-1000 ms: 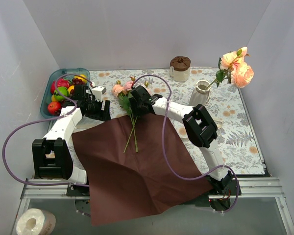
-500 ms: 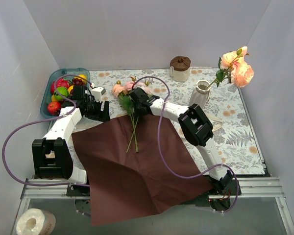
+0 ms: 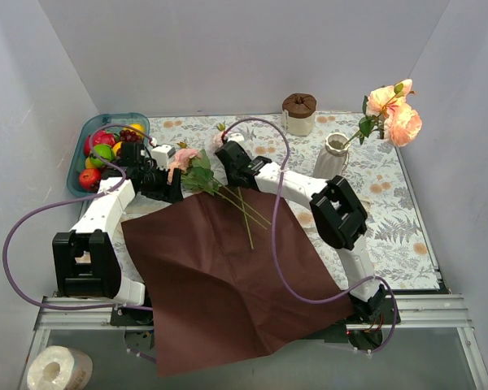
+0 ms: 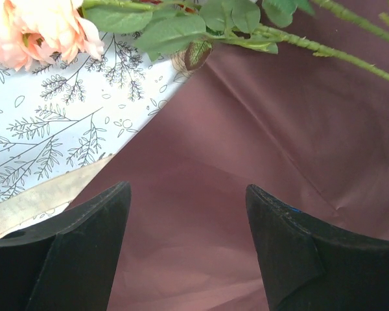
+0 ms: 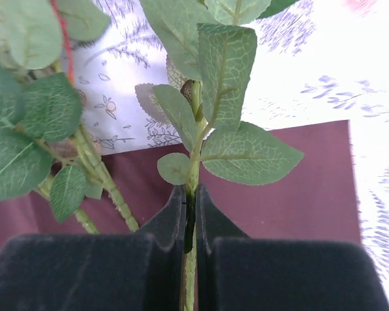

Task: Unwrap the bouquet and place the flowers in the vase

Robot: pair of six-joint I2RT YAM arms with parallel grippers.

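The right claw (image 5: pixel 189 194) is clamped on a green stem of the flowers (image 3: pixel 200 177), whose stems fan over the twelve o'clock edge of the spread maroon paper (image 3: pixel 220 284). The left claw (image 4: pixel 188 194) gapes above that paper, gripping nothing. The vase (image 3: pixel 335 156) stands at two o'clock on the surface (image 3: pixel 390 219).

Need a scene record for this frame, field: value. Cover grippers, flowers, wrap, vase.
left gripper: open, empty, over the wrapping paper
right gripper: shut on a leafy flower stem
wrapping paper: maroon, unfolded, spread flat
flowers: pink blooms beside the left gripper, stems fanned over the paper's far part
vase: upright, far right, already holds peach roses
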